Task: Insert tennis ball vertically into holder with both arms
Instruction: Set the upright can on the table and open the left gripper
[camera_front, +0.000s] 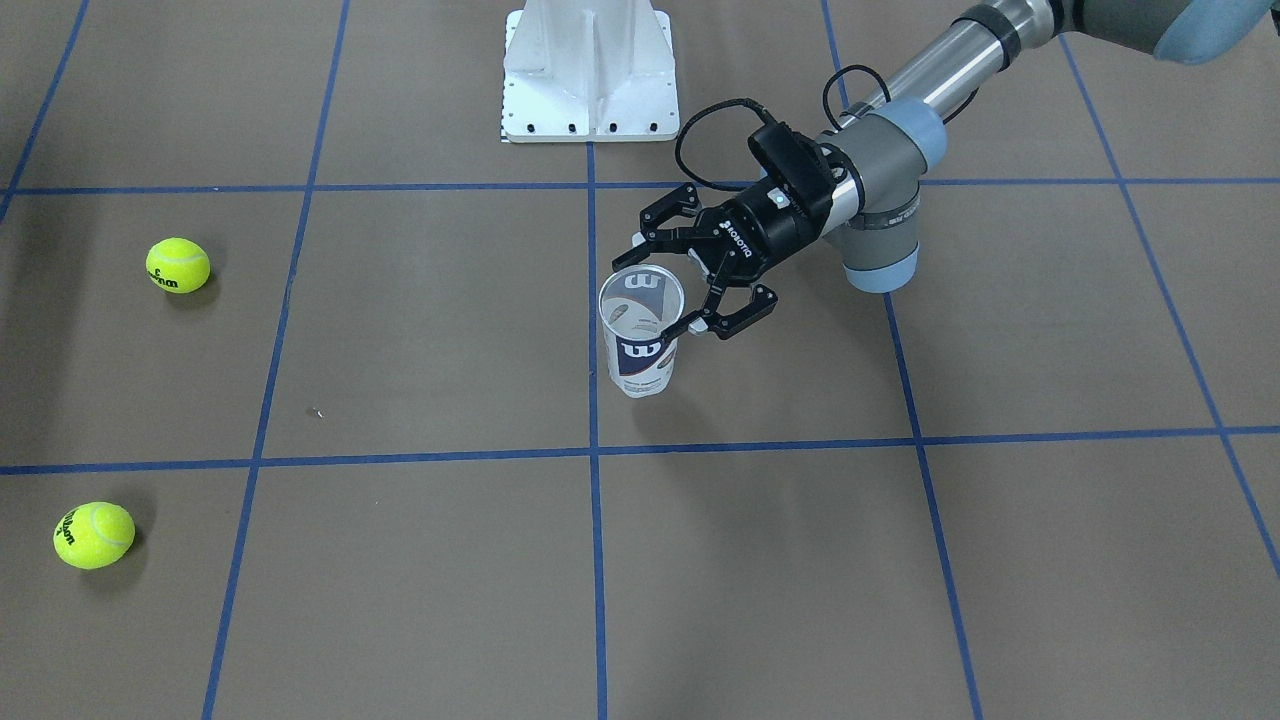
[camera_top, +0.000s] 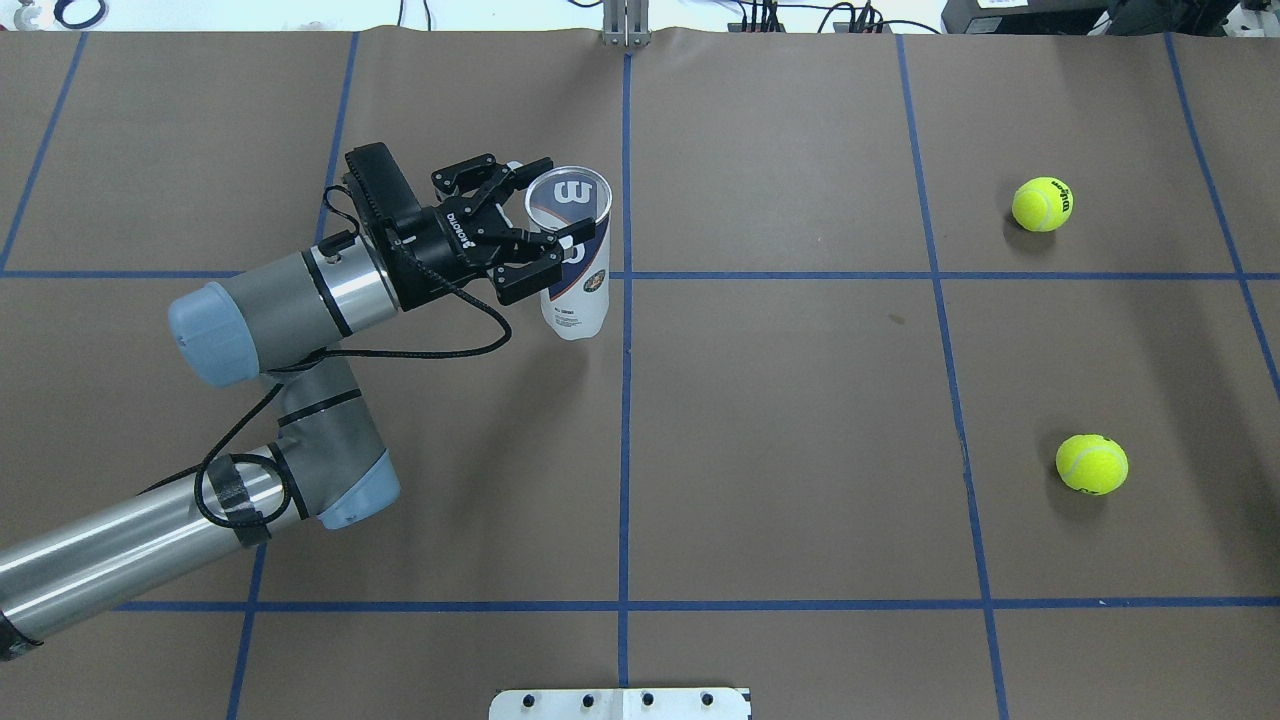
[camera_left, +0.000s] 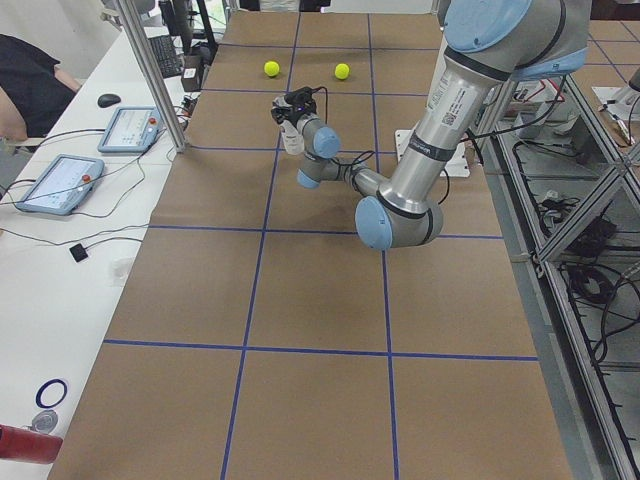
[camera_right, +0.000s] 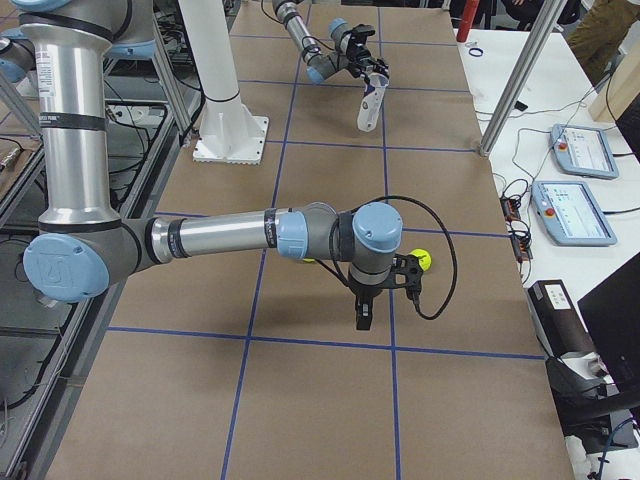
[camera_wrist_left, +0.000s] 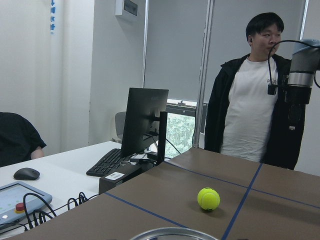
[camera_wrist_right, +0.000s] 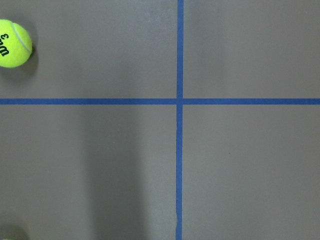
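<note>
jaws of the left gripper (camera_top: 562, 206) stand wide apart, one finger on each side of the holder (camera_top: 576, 295) just below its rim. both fingers lie close against the clear wall and hold it. the holder is held upright above the brown table (camera_top: 800, 420), mouth up, with the white "w" of its navy label showing. it is just left of the middle blue tape line, in the far half of the table. the left arm (camera_top: 290, 290) reaches it from the left with the wrist level, a black cable looping below. two tennis balls lie on the right side, well apart from the holder and from each other: the far ball (camera_top: 1042, 204) and the near ball (camera_top: 1091, 463). the right gripper (camera_right: 362, 316) hangs pointing straight down over the table close to the balls. only the side view shows it clearly, so i cannot tell how far open it is or whether it has hold of anything. the white pedestal base (camera_top: 620, 703) sits at the near edge on the middle line. a person (camera_wrist_left: 250, 100) in a black jacket stands beyond the table.
</note>
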